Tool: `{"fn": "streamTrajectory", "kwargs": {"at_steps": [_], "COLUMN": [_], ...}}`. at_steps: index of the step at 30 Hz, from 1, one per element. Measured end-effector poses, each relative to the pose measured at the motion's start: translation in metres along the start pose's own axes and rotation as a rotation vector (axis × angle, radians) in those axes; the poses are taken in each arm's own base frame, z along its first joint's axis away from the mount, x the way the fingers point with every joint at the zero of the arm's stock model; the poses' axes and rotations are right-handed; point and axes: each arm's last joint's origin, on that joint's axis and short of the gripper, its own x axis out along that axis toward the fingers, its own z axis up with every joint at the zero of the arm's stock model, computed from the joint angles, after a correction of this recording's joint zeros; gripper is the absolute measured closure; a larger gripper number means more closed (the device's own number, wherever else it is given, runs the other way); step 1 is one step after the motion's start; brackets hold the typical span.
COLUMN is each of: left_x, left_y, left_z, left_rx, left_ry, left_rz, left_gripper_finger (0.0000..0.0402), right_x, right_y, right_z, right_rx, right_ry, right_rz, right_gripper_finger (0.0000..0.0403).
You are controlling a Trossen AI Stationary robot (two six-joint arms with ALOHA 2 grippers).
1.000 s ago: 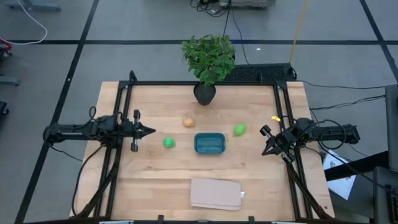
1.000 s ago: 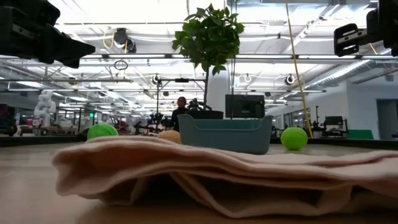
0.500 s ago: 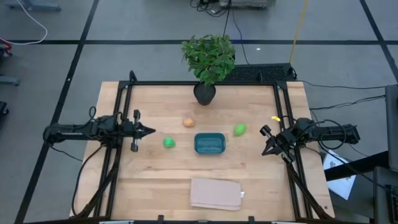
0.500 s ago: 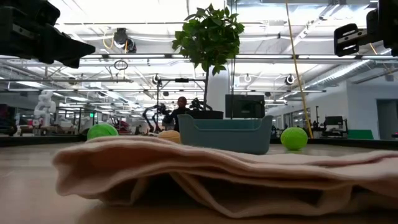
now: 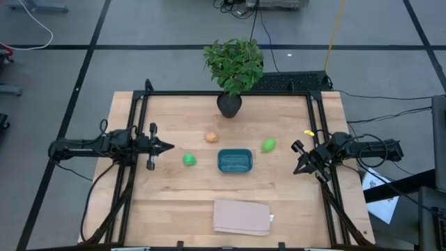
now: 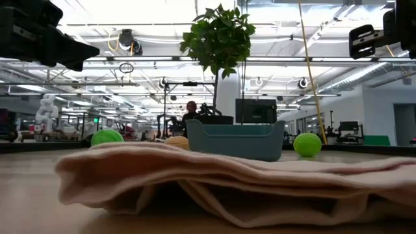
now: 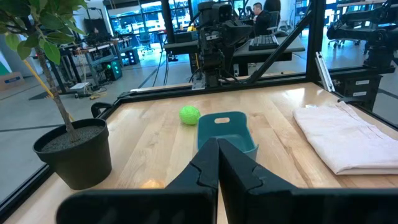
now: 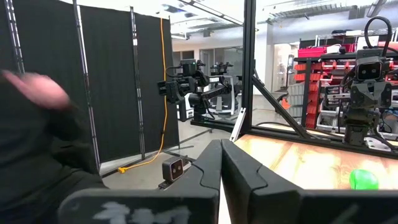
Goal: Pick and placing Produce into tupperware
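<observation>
Left hand [image 5: 169, 147]: clenched, empty — left bench [image 5: 174, 202] edge.
Right hand [image 5: 297, 169]: clenched, seemingly empty — right edge.
Tupperware [image 5: 235, 161]: centre, produce [image 5: 189, 160] outside.

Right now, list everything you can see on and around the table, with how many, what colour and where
Produce, green: two, bright green, one on each side of the tupperware, both on the wood.
Produce, orange: one, orange-tan, between the tupperware and the potted plant.
Tupperware: one, teal-blue, mid-table, nothing in it.
Potted plant: one, green leaves in a dark pot, at the far edge.
Folded cloth: one, tan, at the near edge.
Table: one, light wood with a black frame.
Person: one, dark sleeve, beyond the table in the right wrist view.
Left gripper: shut, above the table's left side.
Right gripper: shut, above the right edge.
</observation>
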Motion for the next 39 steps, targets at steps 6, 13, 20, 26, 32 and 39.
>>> {"fn": "streamTrajectory", "kwargs": {"at_steps": [6,13,20,26,32,39], "left_x": [0.000,0.000,0.000,0.000,0.000,-0.001], "left_y": [0.000,0.000,0.000,0.000,0.000,0.001], "left_z": [0.000,0.000,0.000,0.000,0.003,0.010], "left_rx": [0.000,0.000,0.000,0.000,0.000,-0.005], "left_ry": [0.000,0.001,0.001,0.000,-0.037,-0.109], "left_rz": [0.000,0.000,0.000,0.000,0.005,0.014], "left_gripper_finger": [0.0398,0.0398,0.0398,0.0398,0.0398,0.0398], "right_x": [0.000,0.000,0.000,0.000,0.000,0.000], "right_y": [0.000,0.000,0.000,0.000,0.000,0.000], "right_z": [0.000,0.000,0.000,0.001,0.001,0.001], "right_rx": [0.000,-0.018,-0.028,-0.034,-0.034,-0.034], "right_ry": [0.000,-0.001,-0.002,-0.013,-0.013,-0.013], "right_rz": [0.000,0.000,0.000,0.001,0.001,0.001], "right_gripper_finger": [0.0403,0.0403,0.0403,0.0403,0.0403,0.0403]}}
